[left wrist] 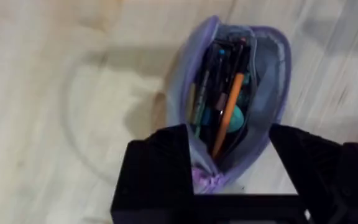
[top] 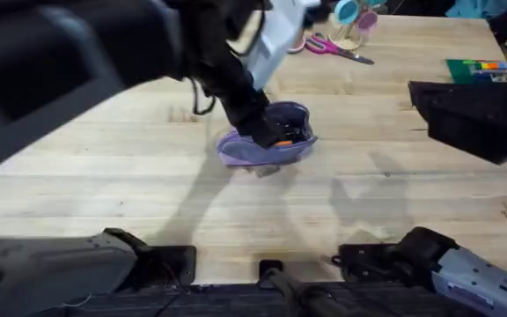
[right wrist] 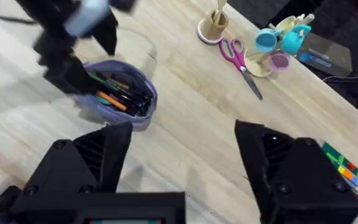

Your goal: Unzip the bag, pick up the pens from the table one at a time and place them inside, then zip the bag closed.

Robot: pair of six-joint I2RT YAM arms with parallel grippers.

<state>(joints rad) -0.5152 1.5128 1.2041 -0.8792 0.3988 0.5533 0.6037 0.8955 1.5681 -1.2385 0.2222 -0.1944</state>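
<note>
- The left claw (left wrist: pixel 222 168) hung just over the near end of the bag (left wrist: pixel 272 74), as its own wrist camera showed it. Its two black fingers (left wrist: pixel 160 168) stood apart, one on each side of the pouch end, and they clamped nothing.
- The bag lay open on the table (top: pixel 104 176), its mouth wide. Inside it an orange pen (left wrist: pixel 229 112) and some dark pens lay along its length, so the filling seemed done and the closing of the zipper seemed to be the step in hand.
- To do this step well, the left claw should probably find the small zipper tab. A bunched purple bit at the near end (left wrist: pixel 207 182) could be it, but this was not sure. The fingers should close only on this tab, not on the cloth or on a pen.
- The pull should then go straight along the top of the pouch, and low, because a light bag could slide or lift. Holding the other end with the second arm would help.
- The right claw (right wrist: pixel 182 162) was well apart from the bag, above bare wood, with its fingers wide apart and empty.
- Farther, at the back of the table, the scissors (right wrist: pixel 241 62) and some coloured cups (right wrist: pixel 278 40) stood clear of the work.
</note>
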